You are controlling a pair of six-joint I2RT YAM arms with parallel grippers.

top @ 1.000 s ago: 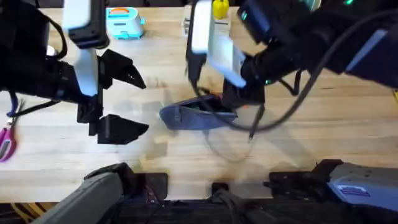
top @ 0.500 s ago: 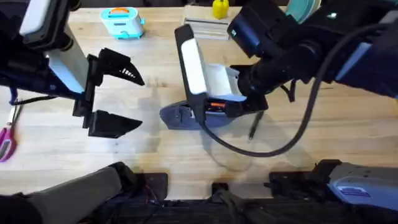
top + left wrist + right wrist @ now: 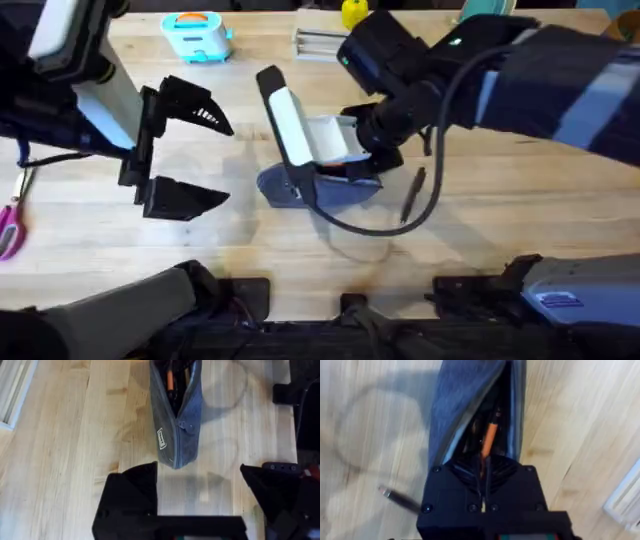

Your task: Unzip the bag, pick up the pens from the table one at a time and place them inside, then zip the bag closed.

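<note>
Hovering right gripper [image 3: 482,477] sits over the unzipped bag [image 3: 176,420], fingers nearly together, the orange pen [image 3: 489,440] just ahead of its tips inside the opening. Black pen [image 3: 411,194] lies on the table [image 3: 520,210] beside it. Left gripper [image 3: 200,492] spread wide, bag's end just ahead.

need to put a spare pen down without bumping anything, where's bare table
Bare table lies right of the black pen, and along the front edge below the bag. It is crowded at the bag, where the right gripper sits, and between the bag and the open left gripper.
</note>
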